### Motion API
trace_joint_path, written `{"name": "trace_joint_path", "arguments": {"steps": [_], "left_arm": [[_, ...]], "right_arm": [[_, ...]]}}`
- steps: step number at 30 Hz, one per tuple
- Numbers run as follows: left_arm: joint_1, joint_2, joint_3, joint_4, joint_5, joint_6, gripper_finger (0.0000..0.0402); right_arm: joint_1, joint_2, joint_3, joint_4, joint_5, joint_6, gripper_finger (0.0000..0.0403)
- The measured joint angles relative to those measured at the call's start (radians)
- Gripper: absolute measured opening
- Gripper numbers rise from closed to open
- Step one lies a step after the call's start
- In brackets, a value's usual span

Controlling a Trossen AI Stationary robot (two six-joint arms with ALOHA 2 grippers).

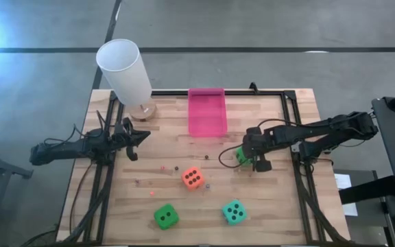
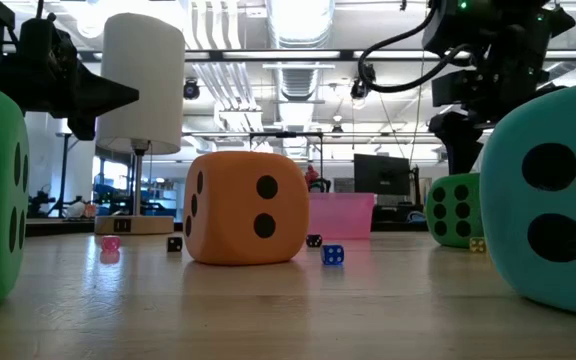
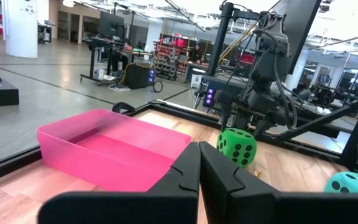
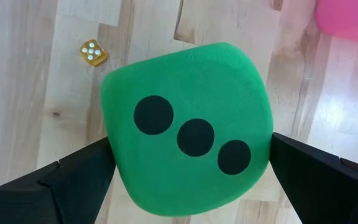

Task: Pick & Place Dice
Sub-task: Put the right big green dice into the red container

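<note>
From above we saw the right gripper mostly covering one green die; it was open around that soft cube, three pips up, near the pink tray. Left gripper hung clenched, empty, beside the lamp.

Overhead, table-level, two wrist views

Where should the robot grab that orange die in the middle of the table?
Probably from straight above, one finger on each of two opposite flat sides. The orange die sits flat with open wood all round, so any pair of sides is free. The left end effector, shut, is farther than the right end effector.
</note>
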State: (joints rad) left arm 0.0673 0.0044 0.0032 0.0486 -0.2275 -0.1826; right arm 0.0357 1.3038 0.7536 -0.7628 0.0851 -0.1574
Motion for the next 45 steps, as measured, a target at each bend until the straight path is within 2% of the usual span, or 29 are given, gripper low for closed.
{"name": "trace_joint_path", "arguments": {"steps": [9,45], "left_arm": [[0.000,0.000,0.000,0.000,0.000,0.000,0.0006],[0.000,0.000,0.000,0.000,0.000,0.000,0.0006]], "right_arm": [[0.000,0.042,0.000,0.011,-0.009,0.000,0.0400],[-0.001,0.040,-0.003,0.022,-0.028,-0.009,0.0400]]}}
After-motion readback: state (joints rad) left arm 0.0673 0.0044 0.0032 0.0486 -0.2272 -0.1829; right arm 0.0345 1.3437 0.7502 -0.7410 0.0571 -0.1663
